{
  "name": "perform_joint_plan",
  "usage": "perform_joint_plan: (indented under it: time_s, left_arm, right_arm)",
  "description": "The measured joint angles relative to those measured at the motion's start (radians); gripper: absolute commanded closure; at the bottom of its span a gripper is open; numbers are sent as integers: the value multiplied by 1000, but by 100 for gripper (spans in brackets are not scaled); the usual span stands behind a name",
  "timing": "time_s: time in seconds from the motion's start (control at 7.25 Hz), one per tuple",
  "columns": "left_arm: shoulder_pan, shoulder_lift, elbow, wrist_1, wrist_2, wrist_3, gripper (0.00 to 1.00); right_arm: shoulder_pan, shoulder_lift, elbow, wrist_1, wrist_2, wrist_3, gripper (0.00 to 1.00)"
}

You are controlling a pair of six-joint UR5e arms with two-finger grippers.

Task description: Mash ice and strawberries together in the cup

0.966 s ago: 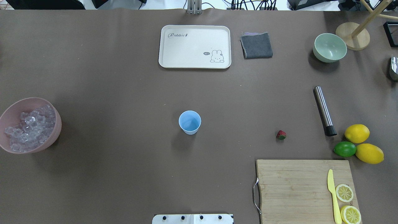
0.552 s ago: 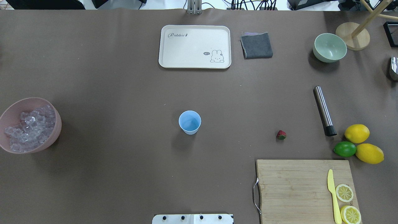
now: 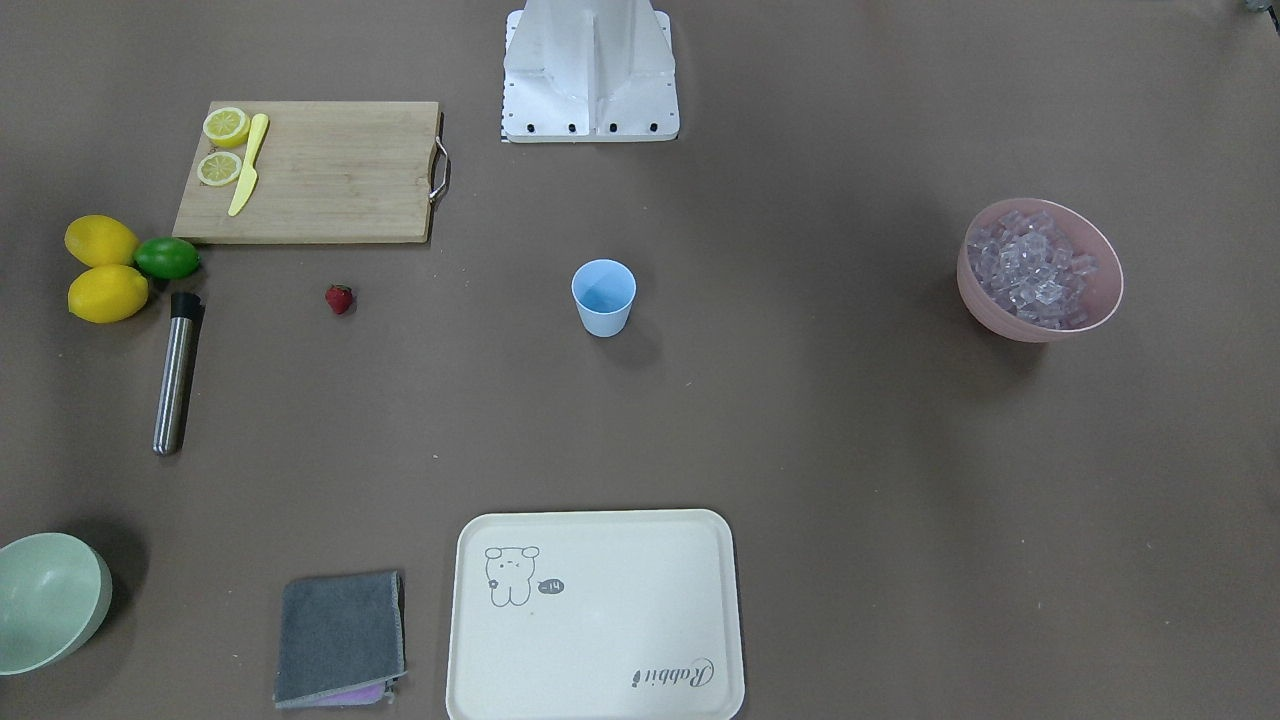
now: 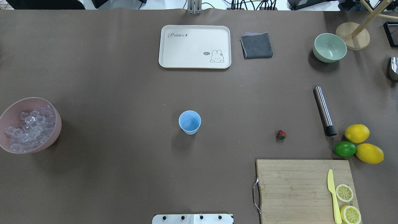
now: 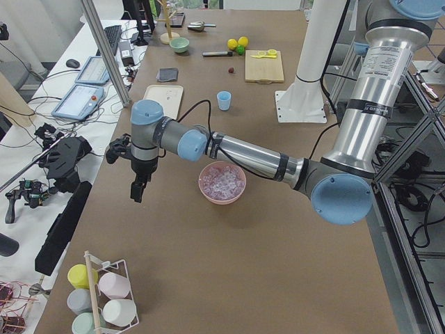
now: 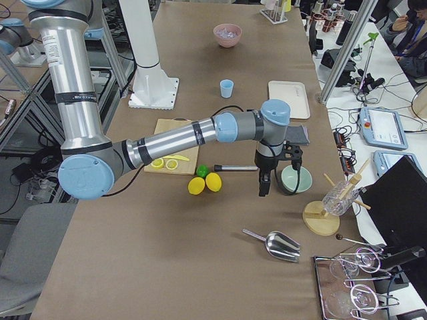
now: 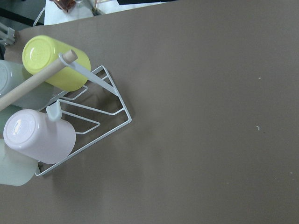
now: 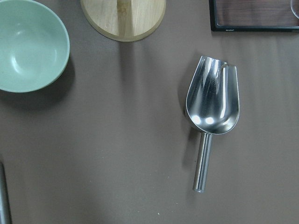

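The light-blue cup stands upright and empty at the table's middle; it also shows in the front view. The red strawberry lies on the table to its right, apart from it. The ice fills a pink bowl at the left edge. My left gripper hangs over the table beyond the pink bowl, and my right gripper hangs beside a green bowl. Both show only in the side views, so I cannot tell whether they are open or shut.
A steel cylinder, two lemons, a lime and a cutting board with a yellow knife lie at the right. A cream tray and grey cloth lie at the far side. A metal scoop lies under the right wrist, a cup rack under the left.
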Motion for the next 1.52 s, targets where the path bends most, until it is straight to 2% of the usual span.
perform_joint_plan:
  time_s: [0.41, 0.83, 1.24, 1.52]
  left_arm:
    - [58, -3, -65, -11, -78, 7, 2]
    - [217, -2, -97, -124, -83, 20, 2]
    - [304, 26, -97, -183, -96, 197, 3]
    - [310, 93, -97, -190, -200, 325, 3]
  right_arm:
    - [4, -32, 19, 0, 0, 5, 0]
    - [9, -52, 24, 0, -1, 32, 0]
    - [9, -50, 28, 1, 1, 101, 0]
    - [9, -51, 47, 5, 4, 141, 0]
